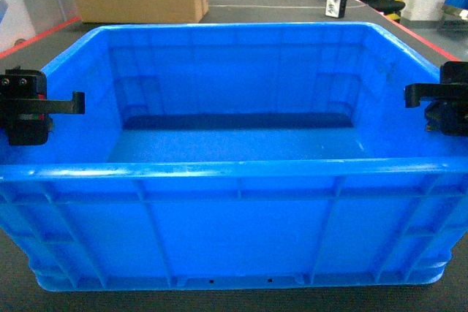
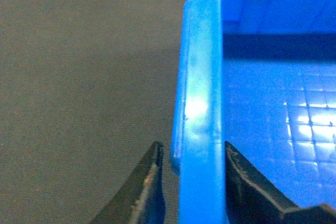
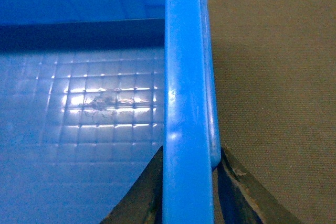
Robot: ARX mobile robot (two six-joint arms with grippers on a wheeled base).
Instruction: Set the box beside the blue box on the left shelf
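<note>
Gripping box (image 1: pixel 241 217): L gripper (image 2: pixel 191 182) & R gripper (image 3: pixel 189 182) clamped on opposite side rims.

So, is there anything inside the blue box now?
Nothing shows inside the box: its gridded floor is bare, with only a dark shadow along the far wall. The strip of floor just behind the near wall is covered by that wall, so I cannot see it.

Bright-blue box (image 1: pixel 234 217), faint square-grid floor, black pincers, grey carpet (image 2: pixel 79 77)
</note>
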